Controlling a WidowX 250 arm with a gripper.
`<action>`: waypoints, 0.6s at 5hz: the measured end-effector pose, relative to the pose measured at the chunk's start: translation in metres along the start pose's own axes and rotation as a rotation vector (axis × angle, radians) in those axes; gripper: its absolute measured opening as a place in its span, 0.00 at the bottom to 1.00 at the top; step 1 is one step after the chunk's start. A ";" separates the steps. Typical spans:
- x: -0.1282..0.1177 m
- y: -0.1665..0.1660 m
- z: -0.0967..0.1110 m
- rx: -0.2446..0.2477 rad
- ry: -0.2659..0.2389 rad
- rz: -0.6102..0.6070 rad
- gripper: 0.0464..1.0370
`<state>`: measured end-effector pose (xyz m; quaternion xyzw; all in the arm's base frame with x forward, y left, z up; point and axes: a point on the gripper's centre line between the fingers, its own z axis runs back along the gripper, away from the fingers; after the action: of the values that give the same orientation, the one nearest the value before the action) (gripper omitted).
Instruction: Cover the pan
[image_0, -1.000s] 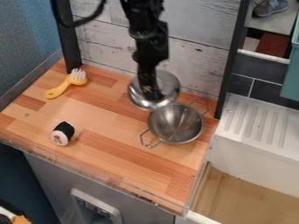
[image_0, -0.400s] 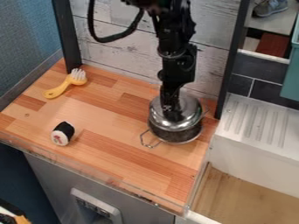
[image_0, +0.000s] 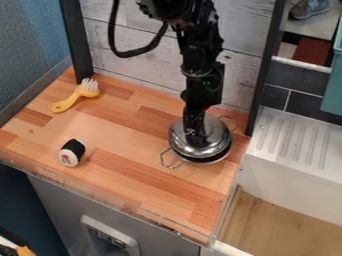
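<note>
Pincer pointing down, it grips the lid at the middle of its top, closed on it as far as can be judged, since the lid's grip point is hidden. A hold from above makes sense here: it leaves the lid's whole edge free to meet the pan underneath. The pan sits on the right-hand part of the table, and the lid is over it, hiding nearly all of its opening. A dark crescent shows along the near edge, so the lid looks a little off centre or not quite seated; I cannot tell whether it bears on the rim. Likely the step in hand is settling it, with a slight nudge toward the near side before letting go. Releasing too soon could leave it tilted or let it slide.

The pan's wire handles stick out sideways, one toward the near left and one toward the far right, which should keep them out of the lid's way. The brush and the sushi roll lie well apart on the left, where they should not hinder the job.

Counted up: one pincer, one lid, one pan with two handles, one brush, one sushi roll, one table.
</note>
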<state>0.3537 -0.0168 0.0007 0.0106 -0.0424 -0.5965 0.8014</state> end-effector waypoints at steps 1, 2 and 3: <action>0.004 -0.001 0.000 -0.001 -0.009 -0.024 0.25; 0.007 -0.002 0.000 -0.009 -0.033 -0.037 0.31; 0.009 -0.004 0.000 -0.020 -0.043 -0.044 0.61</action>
<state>0.3525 -0.0263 0.0011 -0.0092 -0.0536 -0.6146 0.7870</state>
